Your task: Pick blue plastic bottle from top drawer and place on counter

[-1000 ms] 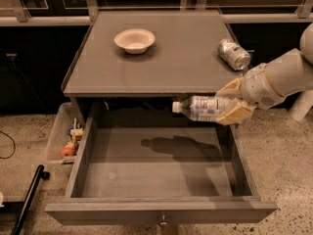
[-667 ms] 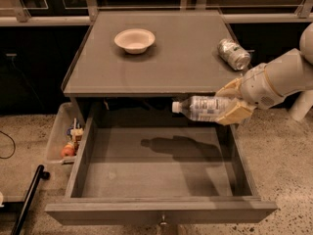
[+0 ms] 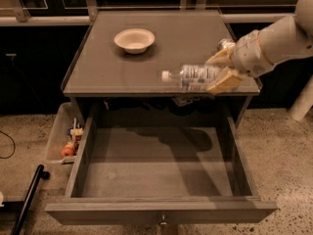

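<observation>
Blue plastic bottle [image 3: 193,76] has come up. A second ago we saw it held below the bench edge, over the far end of the top drawer [image 3: 156,170]. Now it hangs at the near right part of the bench [image 3: 122,75], lying on its side with the white cap pointing left. The hand [image 3: 221,72] is clenched around the bottle's right end, one tan finger above and one below, and the pale arm reaches in from the right. The blue plastic bottle does not touch the bench but floats over it.

The drawer stands pulled out and shows nothing inside, so we judge the picking done and the placing begun. A silver can [image 3: 225,44] that showed plainly on the right of the bench is now mostly hidden just beyond the hand. The white bowl [image 3: 134,39] sits unmoved at the far left. For the set-down we would want a spot apart from the can. Lying sideways, the bottle may roll toward the near edge once let go.
</observation>
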Action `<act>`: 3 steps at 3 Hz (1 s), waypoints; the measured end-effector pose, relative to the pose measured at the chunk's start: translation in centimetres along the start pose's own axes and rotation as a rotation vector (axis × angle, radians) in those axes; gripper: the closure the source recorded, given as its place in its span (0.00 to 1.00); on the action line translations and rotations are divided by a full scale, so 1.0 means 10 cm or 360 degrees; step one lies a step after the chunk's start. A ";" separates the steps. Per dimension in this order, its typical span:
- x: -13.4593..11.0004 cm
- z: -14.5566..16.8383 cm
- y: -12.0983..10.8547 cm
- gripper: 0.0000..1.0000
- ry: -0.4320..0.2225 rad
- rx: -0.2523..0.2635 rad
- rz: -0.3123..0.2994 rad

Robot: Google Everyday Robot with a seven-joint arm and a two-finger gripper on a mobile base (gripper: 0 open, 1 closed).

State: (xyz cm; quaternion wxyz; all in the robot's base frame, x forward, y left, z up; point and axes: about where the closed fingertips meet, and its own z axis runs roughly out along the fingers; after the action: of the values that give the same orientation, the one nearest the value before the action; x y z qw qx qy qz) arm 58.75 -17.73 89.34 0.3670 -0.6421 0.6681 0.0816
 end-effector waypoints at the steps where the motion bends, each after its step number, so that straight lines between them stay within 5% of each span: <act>1: -0.36 0.00 -0.44 1.00 -0.0075 0.0056 -0.0111; 2: -0.55 0.21 -0.76 1.00 -0.0139 0.0033 -0.0129; 3: -0.46 0.49 -0.98 1.00 -0.0185 -0.0002 -0.0031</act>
State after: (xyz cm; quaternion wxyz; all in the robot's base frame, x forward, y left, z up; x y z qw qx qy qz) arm 69.24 -12.78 92.11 0.4054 -0.6430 0.6393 0.1156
